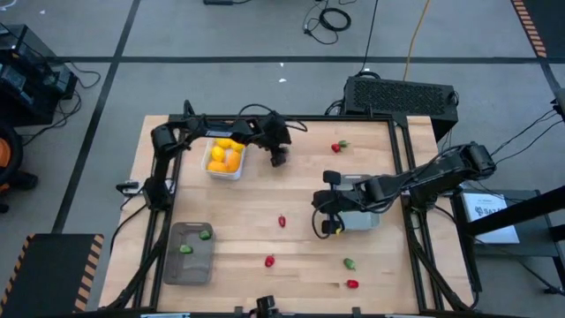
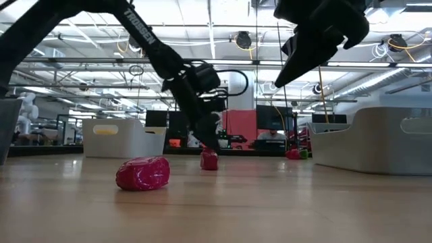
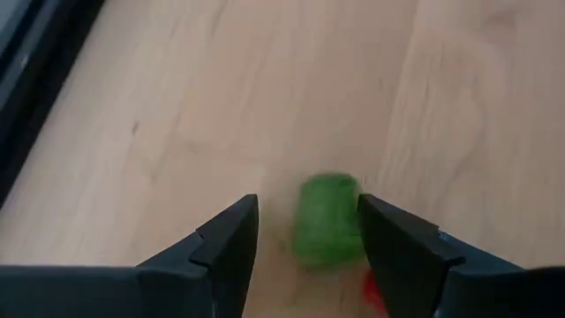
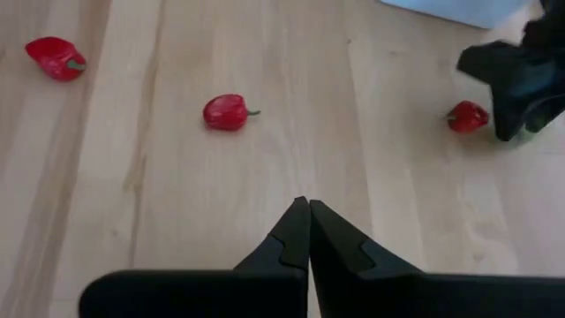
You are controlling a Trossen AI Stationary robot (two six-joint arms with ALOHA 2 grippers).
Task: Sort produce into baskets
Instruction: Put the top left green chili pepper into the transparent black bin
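The left pincer [image 3: 305,234] hangs above the tabletop [image 1: 291,190], open over a green piece [image 3: 327,221], beside the white basket [image 1: 224,159]. The right pincer [image 4: 308,231] is pressed together, empty.

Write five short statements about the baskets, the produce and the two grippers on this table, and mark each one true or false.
1. The white basket holds yellow and orange fruits. True.
2. The right gripper is open around a red piece. False: its fingers are shut, with nothing between them.
3. The dark grey basket holds two green pieces. True.
4. The left gripper is over the dark grey basket. False: it is over bare wood past the white basket, with a green piece under its open fingers.
5. All red pieces are already in baskets. False: several, such as one red piece, lie loose on the table.
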